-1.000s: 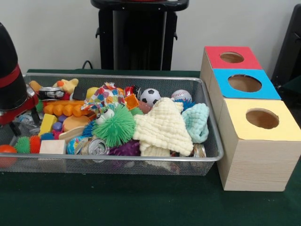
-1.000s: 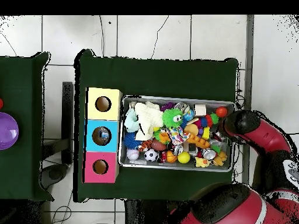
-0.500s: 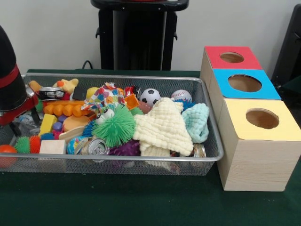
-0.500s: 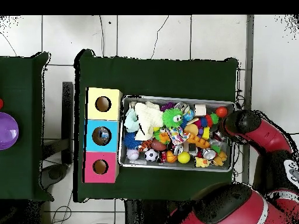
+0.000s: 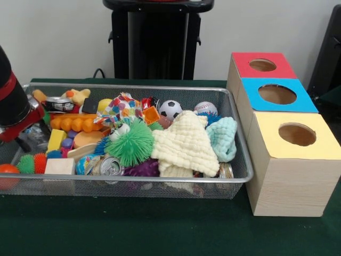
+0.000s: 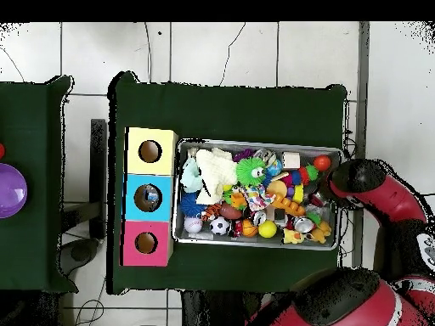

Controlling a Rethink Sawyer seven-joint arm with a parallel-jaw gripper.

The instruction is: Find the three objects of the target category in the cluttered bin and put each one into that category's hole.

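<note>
Gripper (image 5: 22, 143) low at bin's (image 5: 133, 87) end, grip state hidden, maybe by a clear bottle (image 5: 36, 136). Lift straight up, w/o snagging toys, then over to blue hole (image 5: 277, 94).

Green table (image 5: 160, 234) (bin (image 5: 160, 184), wooden box (image 5: 282, 181))
</note>
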